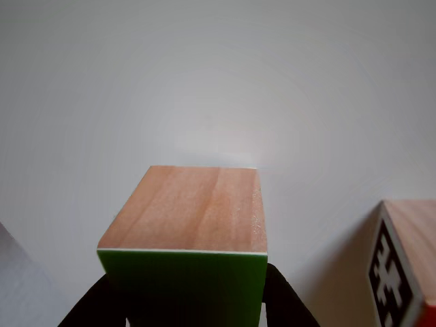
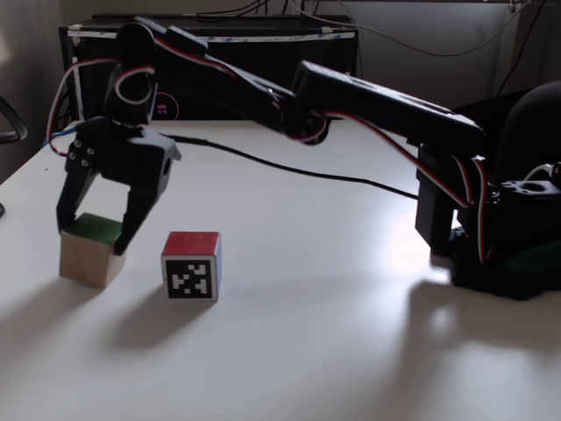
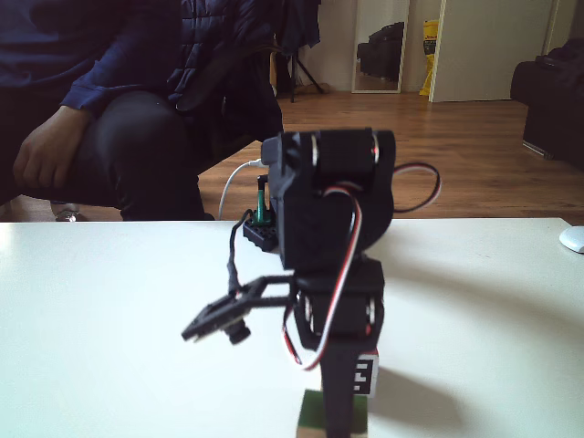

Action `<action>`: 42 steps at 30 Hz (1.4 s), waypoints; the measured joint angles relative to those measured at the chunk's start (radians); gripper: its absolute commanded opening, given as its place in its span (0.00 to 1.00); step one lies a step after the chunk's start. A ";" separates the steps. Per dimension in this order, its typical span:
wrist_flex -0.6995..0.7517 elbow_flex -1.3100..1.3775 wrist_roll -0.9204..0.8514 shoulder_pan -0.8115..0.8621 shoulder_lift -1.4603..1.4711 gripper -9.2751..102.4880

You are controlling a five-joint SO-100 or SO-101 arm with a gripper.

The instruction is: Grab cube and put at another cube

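Note:
The cube (image 2: 88, 260), green on one face and plain wood elsewhere, is held just above the white table at the left of a fixed view. My gripper (image 2: 93, 237) comes down over it with one finger on each side, and both fingers (image 1: 283, 296) press the sides of the cube (image 1: 191, 211) in the other view. The other cube (image 2: 191, 265), with a red top, blue side and black-and-white marker face, stands a short gap to its right. Its marker face (image 1: 392, 269) shows at the right edge of the other view. The green cube (image 3: 312, 422) is also low in a fixed view.
The arm's base (image 2: 491, 254) stands at the table's right with cables trailing. A black cabinet (image 2: 210, 61) lines the table's far edge. A seated person (image 3: 109, 119) is behind the table. A white mouse (image 3: 573, 239) lies at the right edge.

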State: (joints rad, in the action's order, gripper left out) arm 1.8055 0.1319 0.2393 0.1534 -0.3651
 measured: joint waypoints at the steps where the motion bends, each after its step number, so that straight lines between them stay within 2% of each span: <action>1: 0.000 -0.031 0.008 0.002 -0.031 0.17; 27: -0.005 -0.943 0.074 -0.095 -0.857 0.18; 36: -0.212 -1.437 0.058 -0.107 -1.178 0.17; 42: -0.264 -1.554 0.046 -0.078 -1.189 0.17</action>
State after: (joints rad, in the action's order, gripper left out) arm 1.5417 -1.4220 0.2853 0.0752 -1.5539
